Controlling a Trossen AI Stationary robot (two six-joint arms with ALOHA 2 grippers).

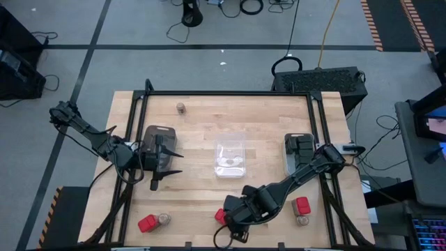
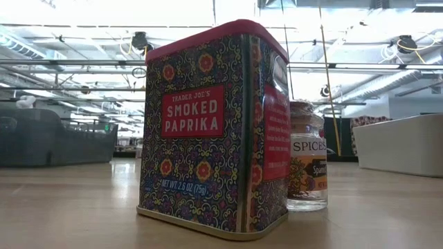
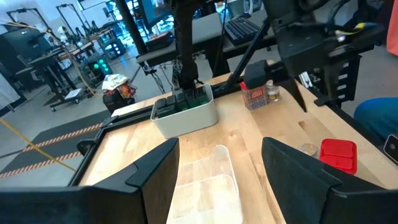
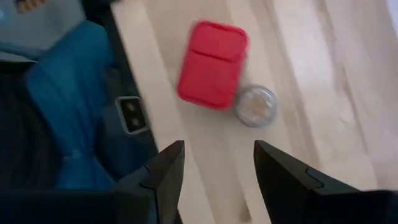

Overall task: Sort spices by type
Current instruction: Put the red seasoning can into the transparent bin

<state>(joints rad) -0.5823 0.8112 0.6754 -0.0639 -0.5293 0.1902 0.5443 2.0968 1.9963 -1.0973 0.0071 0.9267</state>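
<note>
Red-lidded spice tins each stand beside a small round jar near the table's near edge: one pair at the left, one at the right, and one tin half under my right arm. The low view shows a paprika tin and a jar upright on the wood. My right gripper hangs open above the near edge. A red tin and a jar lie ahead of its fingers, untouched. My left gripper waits open at the left with nothing between its fingers.
A clear tray sits mid-table. A white tray holding dark boxes stands at the right, and a dark tray lies under my left gripper. One jar stands alone at the far side. Someone in blue is beyond the near edge.
</note>
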